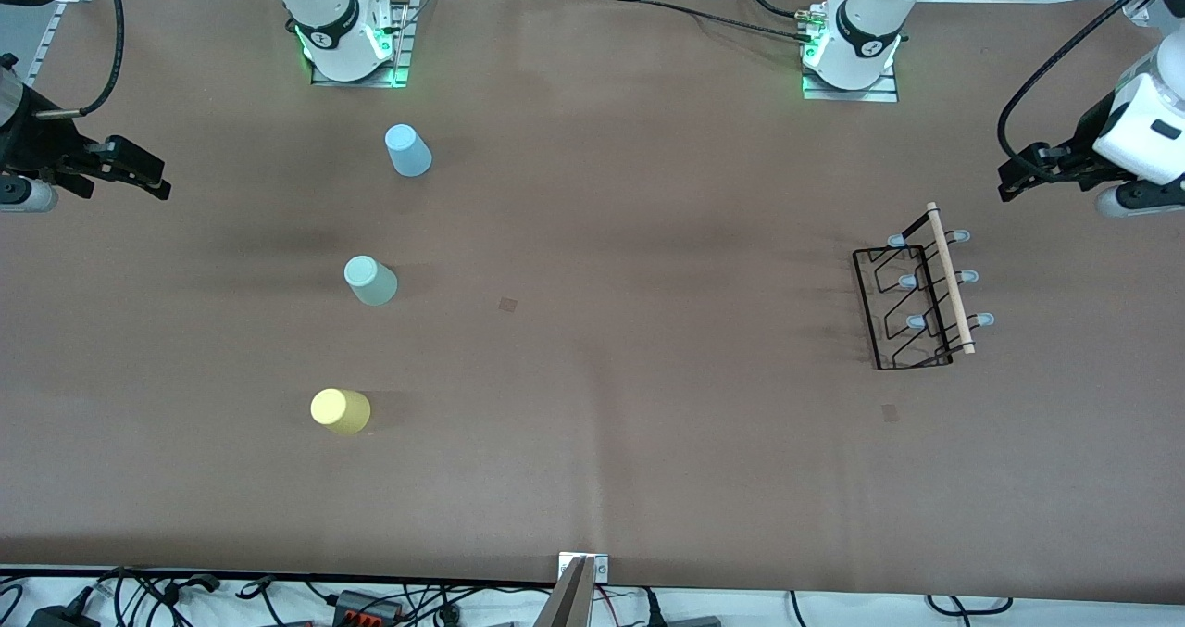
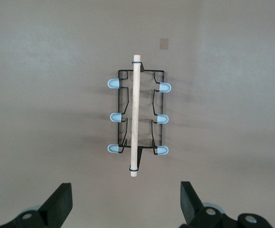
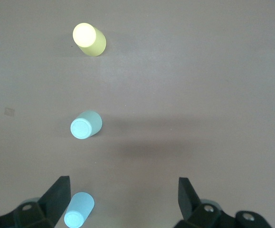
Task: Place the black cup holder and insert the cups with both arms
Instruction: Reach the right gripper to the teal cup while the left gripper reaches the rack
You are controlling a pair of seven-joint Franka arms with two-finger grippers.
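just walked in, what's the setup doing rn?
Nothing is held yet. The black cup holder stands on the table toward the left arm's end, no cups on its pegs. The left gripper hangs open above it. The light blue cup, pale green cup and yellow cup sit upside down in a row toward the right arm's end, blue farthest from the front camera, yellow nearest. The right gripper is open over that end, beside the blue cup.

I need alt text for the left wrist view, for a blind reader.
The black cup holder stands on the brown table, its wooden handle on top and no cups on its pegs. The open left gripper hangs above it.
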